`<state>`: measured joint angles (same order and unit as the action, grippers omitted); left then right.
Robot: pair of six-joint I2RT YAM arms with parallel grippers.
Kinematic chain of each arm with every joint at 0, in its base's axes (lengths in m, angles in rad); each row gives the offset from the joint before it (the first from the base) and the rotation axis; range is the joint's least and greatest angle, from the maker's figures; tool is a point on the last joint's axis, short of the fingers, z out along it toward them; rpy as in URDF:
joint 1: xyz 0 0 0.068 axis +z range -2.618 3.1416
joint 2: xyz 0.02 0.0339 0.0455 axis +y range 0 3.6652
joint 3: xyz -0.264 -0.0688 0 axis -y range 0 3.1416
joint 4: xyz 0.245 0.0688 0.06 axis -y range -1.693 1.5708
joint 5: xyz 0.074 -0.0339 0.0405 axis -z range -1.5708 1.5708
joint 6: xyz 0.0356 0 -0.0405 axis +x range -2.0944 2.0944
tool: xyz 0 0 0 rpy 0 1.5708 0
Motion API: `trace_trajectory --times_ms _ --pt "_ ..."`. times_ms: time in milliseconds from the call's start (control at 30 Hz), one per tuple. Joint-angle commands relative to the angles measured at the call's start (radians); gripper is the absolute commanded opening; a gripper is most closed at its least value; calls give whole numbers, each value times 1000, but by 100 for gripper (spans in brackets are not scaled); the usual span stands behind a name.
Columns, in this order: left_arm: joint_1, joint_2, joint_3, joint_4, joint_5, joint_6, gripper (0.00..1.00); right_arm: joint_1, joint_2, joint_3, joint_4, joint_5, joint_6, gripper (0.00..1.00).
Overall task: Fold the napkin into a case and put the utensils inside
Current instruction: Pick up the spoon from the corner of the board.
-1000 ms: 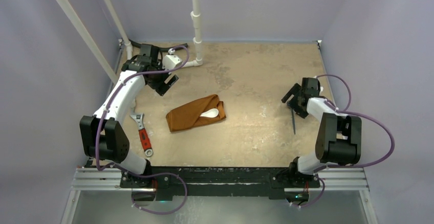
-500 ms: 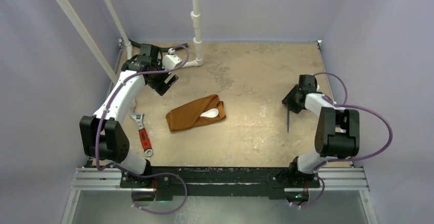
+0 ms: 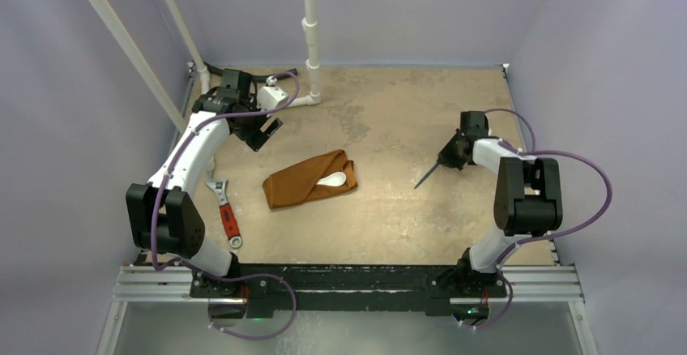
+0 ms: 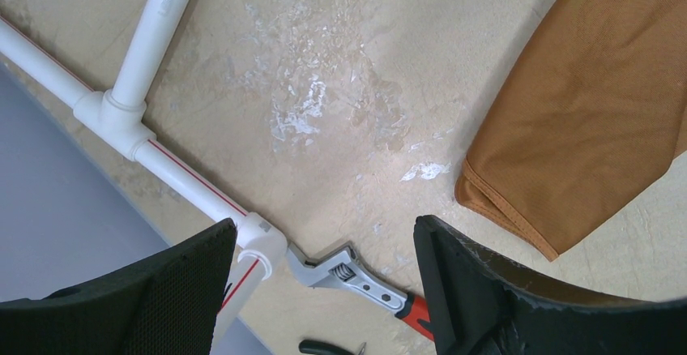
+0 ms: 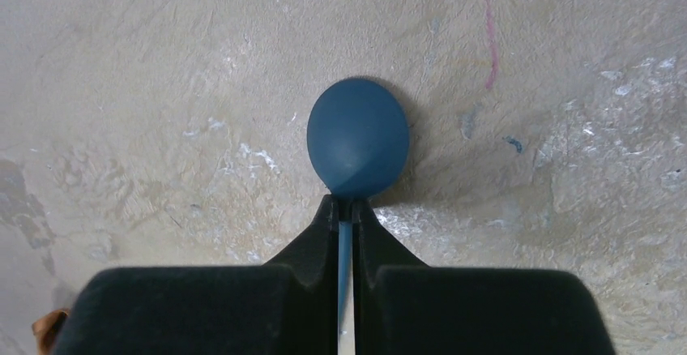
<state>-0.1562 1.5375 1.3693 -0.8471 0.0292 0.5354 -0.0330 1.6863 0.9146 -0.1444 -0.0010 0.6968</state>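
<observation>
Bare beige tabletop point(image 3: 389, 197) lies between the thin grey-blue utensil point(image 3: 428, 174) in my right gripper point(image 3: 449, 156) and the rust-orange folded cloth case point(image 3: 300, 183). An upright white plastic pipe point(image 3: 309, 39) stands beyond, and a red-handled wrench point(image 3: 228, 214) lies left.

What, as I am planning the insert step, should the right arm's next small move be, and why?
Probably carry the thin teal-blue utensil with the rounded end leftward toward the folded rust-orange cloth case: the right arm's fingers are shut on its handle, and the small white plastic spoon already lies in the case's pocket.
</observation>
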Motion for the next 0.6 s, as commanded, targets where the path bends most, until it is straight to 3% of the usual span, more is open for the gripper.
trace_trajectory --times_ms 0,233,400,567 --pt "10 -8 32 9 23 -3 79 24 45 -13 -100 8 13 0" --pt "10 20 154 -90 151 -45 80 198 -146 31 43 -33 75 0" --pt "2 40 290 -189 402 -118 82 332 -251 88 138 -63 121 0" --pt "-52 2 238 -143 628 -190 93 417 -370 48 381 -109 197 0"
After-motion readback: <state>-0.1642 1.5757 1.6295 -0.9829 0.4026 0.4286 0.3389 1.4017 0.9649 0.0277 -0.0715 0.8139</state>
